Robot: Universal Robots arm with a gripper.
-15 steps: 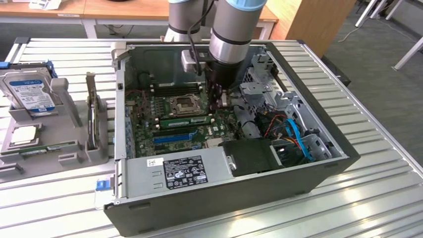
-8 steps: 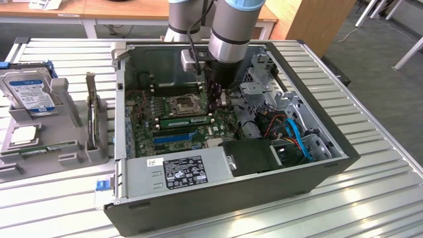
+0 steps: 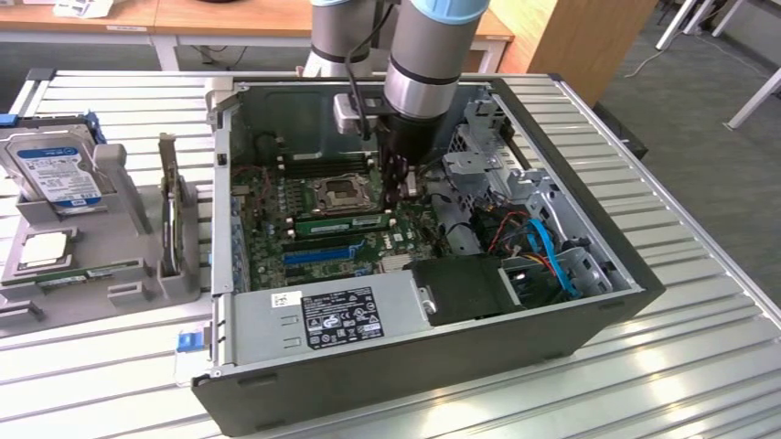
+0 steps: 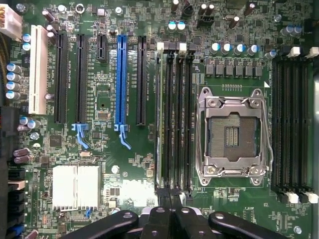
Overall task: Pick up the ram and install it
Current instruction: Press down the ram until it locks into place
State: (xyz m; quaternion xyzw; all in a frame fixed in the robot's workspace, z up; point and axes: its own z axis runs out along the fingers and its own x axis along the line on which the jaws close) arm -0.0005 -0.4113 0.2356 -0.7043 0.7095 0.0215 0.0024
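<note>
The ram (image 3: 342, 222) is a long green stick with a pale label. It stands on edge in a slot of the motherboard (image 3: 320, 240), beside the CPU socket (image 3: 336, 194), inside the open computer case (image 3: 403, 366). In the wrist view the ram (image 4: 159, 114) shows edge-on in the outermost of the black memory slots (image 4: 180, 114) next to the socket (image 4: 232, 134). My gripper (image 3: 409, 190) hangs just above the board at one end of the ram. Its black fingers (image 4: 172, 206) are pressed together, shut, with nothing between them.
A long blue slot (image 4: 120, 79) and black slots (image 4: 61, 77) lie beside the memory slots. The power supply (image 3: 324, 315), drive cage (image 3: 488, 165) and blue cables (image 3: 555, 261) crowd the case. A grey fixture (image 3: 146, 274) at the exterior view's left holds a hard drive (image 3: 55, 174).
</note>
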